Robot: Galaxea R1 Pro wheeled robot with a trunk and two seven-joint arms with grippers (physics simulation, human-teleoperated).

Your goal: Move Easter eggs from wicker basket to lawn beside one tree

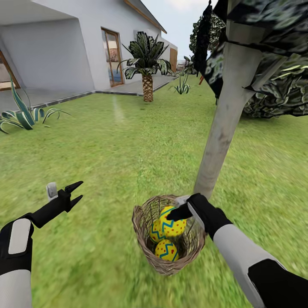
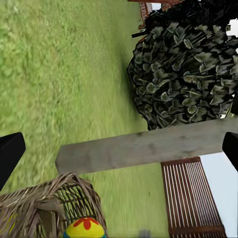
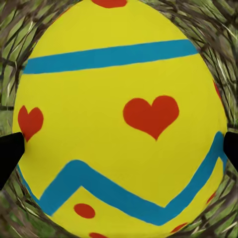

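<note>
While the right gripper (image 1: 176, 212) reaches down into the wicker basket (image 1: 147, 252), its jaws sit either side of the top Easter egg (image 1: 173, 223); in the right wrist view that egg (image 3: 121, 116) lies between the two dark fingertips (image 3: 10, 151), yellow with blue bands, red hearts and dots; fingertips at the egg's flanks, but firm contact can't be told, so gripping vs just straddling is unclear. Three eggs all inside the basket in the head view: top one at the gripper, a second (image 1: 156, 234) partly hidden beneath it, a third (image 1: 167, 250) lowest and nearest the camera. Basket sits upright on the lawn (image 1: 107, 149), just beside the foot of the tree (image 1: 220, 128); pale grey-beige trunk leans slightly, dark mottled leaves overhead at upper right. Left gripper (image 1: 73, 193) hovers over bare grass well apart from the basket, jaws spread, nothing held; left wrist view looks past its fingertips (image 2: 10, 153) at the trunk (image 2: 148, 146), the basket rim (image 2: 54, 198) with an egg top (image 2: 85, 228) peeking out, a dark leafy shrub (image 2: 183, 79) and a brown slatted panel (image 2: 191, 198). Farther out in the head view: palm (image 1: 147, 64), spiky agave (image 1: 23, 113), white house (image 1: 64, 47) with a wood-framed door (image 1: 113, 57).
</note>
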